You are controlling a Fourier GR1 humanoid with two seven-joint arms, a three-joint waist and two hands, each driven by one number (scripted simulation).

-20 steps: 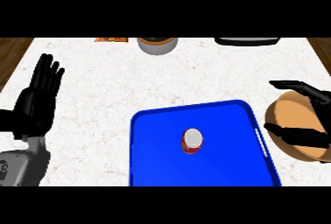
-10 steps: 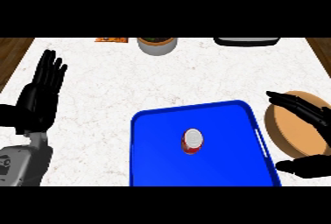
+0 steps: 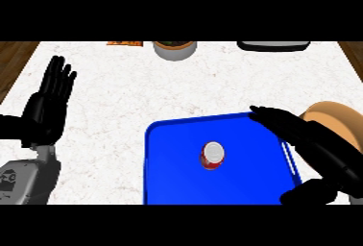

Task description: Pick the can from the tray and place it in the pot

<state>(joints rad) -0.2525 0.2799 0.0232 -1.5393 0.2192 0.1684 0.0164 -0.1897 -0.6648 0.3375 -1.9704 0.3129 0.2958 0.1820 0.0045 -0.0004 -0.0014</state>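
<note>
Right hand (image 3: 312, 144) has moved over the tray (image 3: 170, 168); red, silver-topped can (image 3: 212, 155) upright.

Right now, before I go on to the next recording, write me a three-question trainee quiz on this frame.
1. True or false: the red can with the silver top stands upright on the blue rectangular tray.
2. Which hand reaches over the tray's right edge? A. the left hand B. the right hand
3. Fill in: the tan round pot lies to the ___ of the tray.

Key: 1 true. 2 B; the left hand rests open, fingers up, at the view's left. 3 right; the pot is partly hidden behind the right hand.
</note>
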